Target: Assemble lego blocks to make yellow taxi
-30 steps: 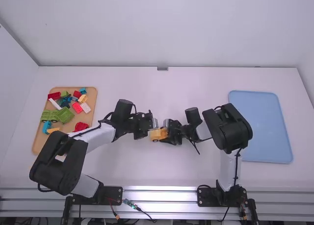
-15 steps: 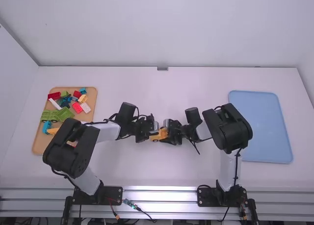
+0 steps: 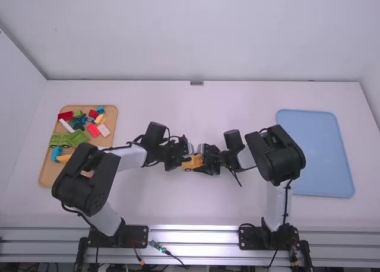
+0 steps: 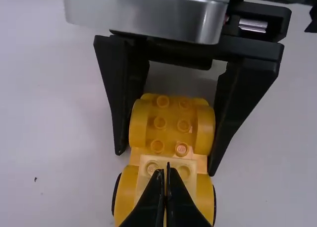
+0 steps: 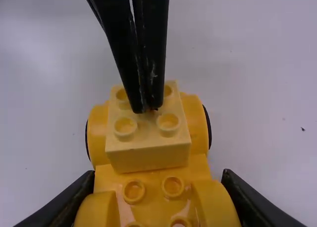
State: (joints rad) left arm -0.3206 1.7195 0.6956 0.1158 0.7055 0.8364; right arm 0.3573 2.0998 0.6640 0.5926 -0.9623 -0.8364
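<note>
At the middle of the worktop (image 3: 208, 114), between the arms: yellow taxi body (image 5: 173, 187), nose to tail along the line of the two wrists. Grasped around both flanks by the right end effector (image 4: 166, 161). Pale yellow block (image 5: 147, 156) set on top toward the far end, looking close to flush; full seating hard to confirm. Left end effector (image 5: 147, 109) clenched on nothing, blunt tip down among the studs of the pale block, apparently touching.

Likely handling: light, stiff, hard plastic; no give when squeezed, little risk of breaking. Smooth, rounded flanks, so prone to slip or pivot under an off-centre push. Best held low by the body's sides, clear of the studs; best pressed straight down at the block's middle. Probably at the pressing step. Loose bricks in the tan tray (image 3: 105, 142); blue tray (image 3: 314, 153) well apart, on the right.
</note>
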